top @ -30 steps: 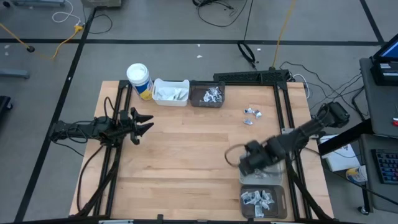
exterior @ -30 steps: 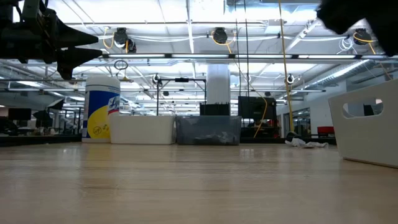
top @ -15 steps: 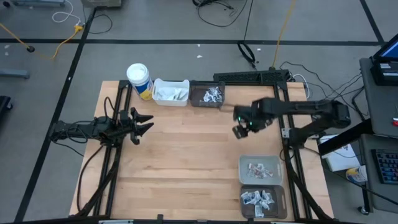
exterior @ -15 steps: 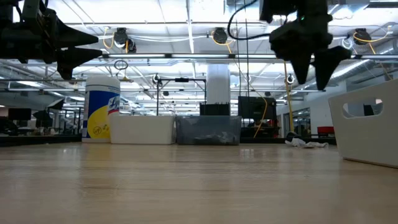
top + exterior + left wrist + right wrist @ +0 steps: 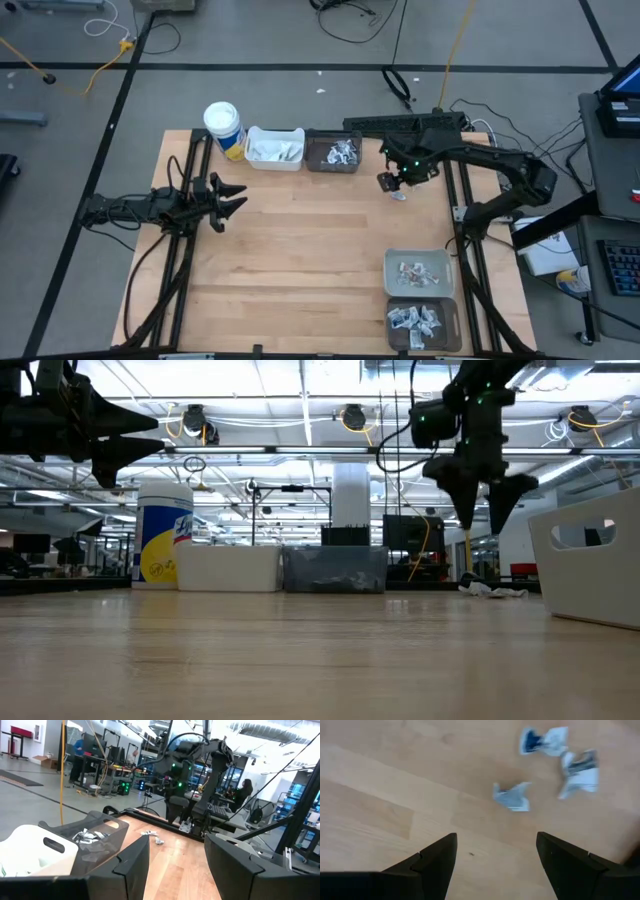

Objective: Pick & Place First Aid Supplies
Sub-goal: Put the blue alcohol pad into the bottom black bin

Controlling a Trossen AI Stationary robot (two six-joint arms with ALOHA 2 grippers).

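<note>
Three small crumpled white and silvery packets with blue print lie loose on the wood: one (image 5: 512,797) nearest my fingers, two more (image 5: 545,741) (image 5: 579,772) beyond it, also seen in the low view (image 5: 490,590). My right gripper (image 5: 495,865) (image 5: 392,183) (image 5: 480,500) hangs open above the table just beside them, fingers pointing down, touching nothing. Most of the packets are hidden under it from above; one (image 5: 400,194) peeks out. My left gripper (image 5: 232,198) (image 5: 177,865) waits open over the table's left side, held level.
A white bin (image 5: 273,147) and a dark bin (image 5: 333,151) with packets stand at the far edge beside a white cup with a yellow band (image 5: 224,128). A grey bin (image 5: 420,272) and a dark bin (image 5: 422,322) with packets sit at the near right. Bare wood lies in the middle.
My right gripper has swung from above the grey bin at the near right toward the far edge, and now stands over the loose packets, fingers pointing down and still open. The packets have not moved.
</note>
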